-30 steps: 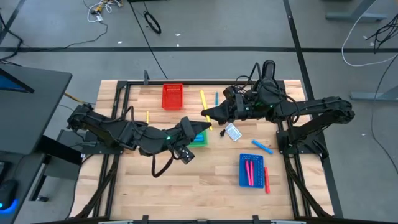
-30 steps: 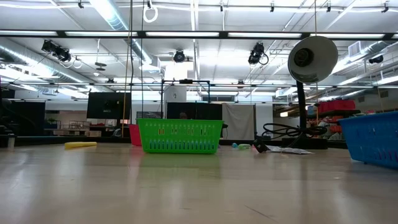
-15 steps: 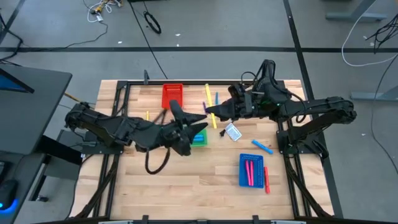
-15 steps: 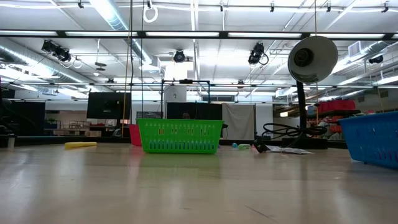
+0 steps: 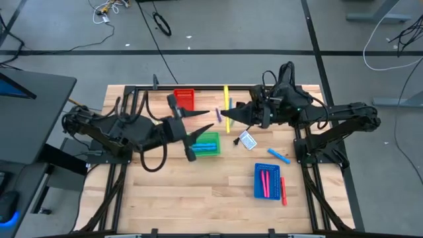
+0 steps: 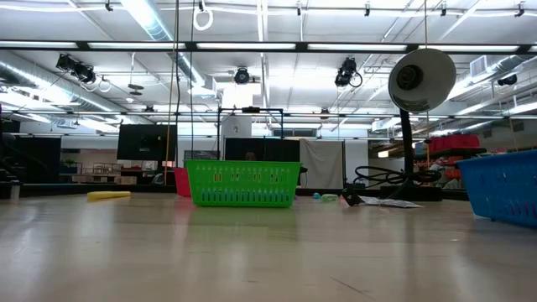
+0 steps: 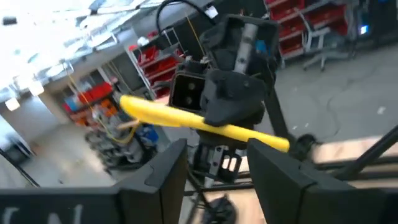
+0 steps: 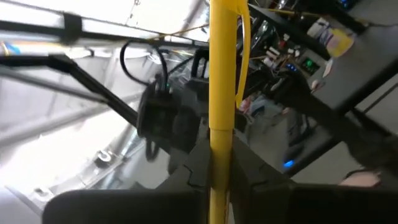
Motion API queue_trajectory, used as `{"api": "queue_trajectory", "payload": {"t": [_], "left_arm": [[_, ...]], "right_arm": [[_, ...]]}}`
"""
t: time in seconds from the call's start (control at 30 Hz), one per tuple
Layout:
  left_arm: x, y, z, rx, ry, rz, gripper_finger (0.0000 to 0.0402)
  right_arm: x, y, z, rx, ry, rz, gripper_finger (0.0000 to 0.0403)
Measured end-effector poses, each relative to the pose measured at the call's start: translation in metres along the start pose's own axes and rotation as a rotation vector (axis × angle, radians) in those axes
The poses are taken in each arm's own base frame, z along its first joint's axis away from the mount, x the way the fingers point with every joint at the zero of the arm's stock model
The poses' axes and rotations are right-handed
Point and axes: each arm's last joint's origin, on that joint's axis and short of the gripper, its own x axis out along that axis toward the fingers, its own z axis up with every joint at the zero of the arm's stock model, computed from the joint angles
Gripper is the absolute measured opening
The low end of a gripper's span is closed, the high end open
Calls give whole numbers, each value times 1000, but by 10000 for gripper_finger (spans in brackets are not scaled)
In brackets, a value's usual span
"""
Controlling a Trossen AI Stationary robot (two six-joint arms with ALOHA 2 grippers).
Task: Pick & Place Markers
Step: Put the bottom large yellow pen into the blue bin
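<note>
A pale wooden bench carries three small trays: a red tray at the far edge, a green tray near the middle, a blue tray toward the near right with pink markers inside. A white-and-blue card, a blue marker, a red marker and a small yellow marker lie loose on the wood

The rectangular light wooden table top shows plank seams and a smooth, faintly sheeny finish. The green, red and blue slotted baskets look like moulded plastic. The long yellow marker is smooth glossy plastic, clamped between matt black fingers.
</note>
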Motion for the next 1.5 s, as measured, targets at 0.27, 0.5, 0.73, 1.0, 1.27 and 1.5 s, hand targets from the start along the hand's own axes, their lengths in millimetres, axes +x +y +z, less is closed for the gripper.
{"api": "queue_trajectory", "payload": {"t": [0.27,0.5,0.73,1.0,1.27,1.5], "left_arm": [[0,5,-1,-214,9,16,174],[0,5,-1,-262,15,18,174],[4,9,-4,-255,24,36,174],[7,12,-6,-245,38,50,174],[7,12,-6,-244,39,51,174],[7,12,-6,-244,39,50,174]], "right_arm": [[-3,9,-11,-259,21,-14,21],[-23,19,-33,-350,-4,-343,21],[-42,34,-53,-253,-58,-514,20],[-52,44,-75,-120,-78,-577,20],[-64,49,-94,56,-78,-629,20],[-79,43,-113,308,56,-734,20]]}}
